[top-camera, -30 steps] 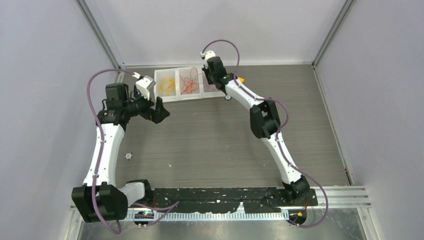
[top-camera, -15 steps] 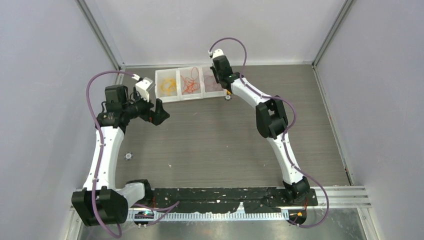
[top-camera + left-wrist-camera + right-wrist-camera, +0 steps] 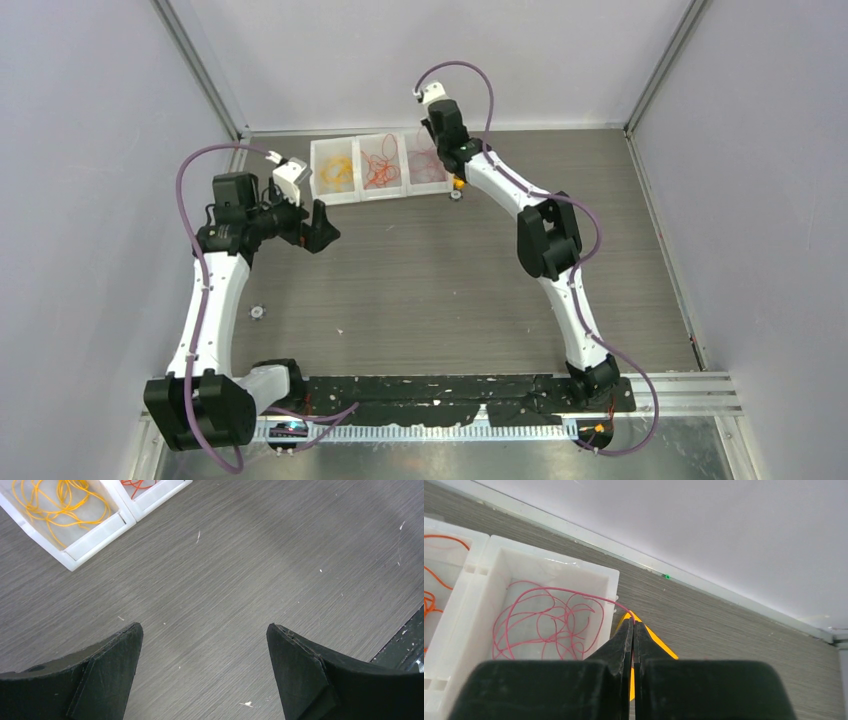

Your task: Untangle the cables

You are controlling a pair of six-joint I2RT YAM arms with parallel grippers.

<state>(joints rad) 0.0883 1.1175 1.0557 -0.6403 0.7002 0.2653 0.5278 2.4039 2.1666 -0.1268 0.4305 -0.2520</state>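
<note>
**Q:** What is the state of the right tool (image 3: 632, 625)?

**A:** Its jaws are pressed together, with the tips just beside the corner of the right-hand bin (image 3: 559, 557). One end of the red cable (image 3: 549, 620) crosses that bin's rim and runs straight to the tips. It seems to be nipped between them, though the contact is too fine to be sure. The rest of the red cable lies in loose loops inside the bin.

**Q:** And the left tool (image 3: 205, 672)?

**A:** Its jaws are spread wide with nothing between them. It hangs over the bare counter (image 3: 430, 280), just in front of the left-hand bin (image 3: 97, 532).

**Q:** Where are the other cables?

**A:** The yellow cable (image 3: 60, 505) is coiled in the left-hand bin and the orange cable (image 3: 379, 168) in the middle bin (image 3: 454, 530). The three white bins stand touching in a row.

**Q:** What about the edges and the open room?

**A:** The row of bins sits at the far edge of the counter, near the back wall (image 3: 724, 525). The grey wood-grain surface between the two arms is open. A black strip (image 3: 450, 387) borders the near edge.

**Q:** Is anything else nearby?

**A:** An orange-yellow triangle (image 3: 651, 640) lies under the right tool, just beside the right-hand bin. One small round disc (image 3: 257, 312) rests by the left arm, well apart from the bins.
</note>
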